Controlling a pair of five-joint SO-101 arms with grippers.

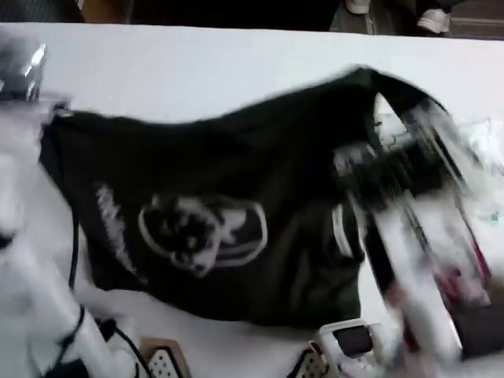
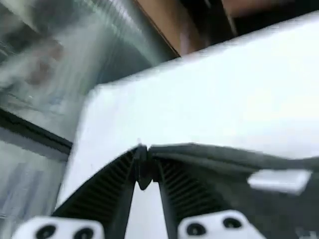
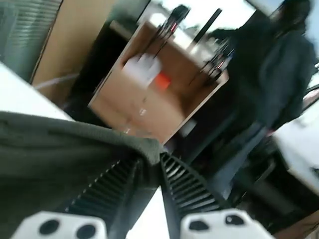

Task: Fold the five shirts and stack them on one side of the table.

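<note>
While one black shirt [image 1: 236,197] hangs by its far edge between both arms, step in hand: laying it flat for the first fold, by my judgement.
Left gripper [image 2: 143,169]: clamped on one corner of the shirt's edge, above the white table [image 1: 197,71].
Right gripper [image 3: 149,160]: pinched tight on the opposite corner, raised.
Shirt position: mid-table, print facing up, near half resting on the surface.
Method advised: hold both corners level and taut and lower them together, so no crease sets under the print.
Surroundings: black cables [image 1: 76,268] at the near edge; wooden cabinet [image 3: 154,99] beyond the table.
Obstruction: cables lie just beside the hem; snagging is possible.
</note>
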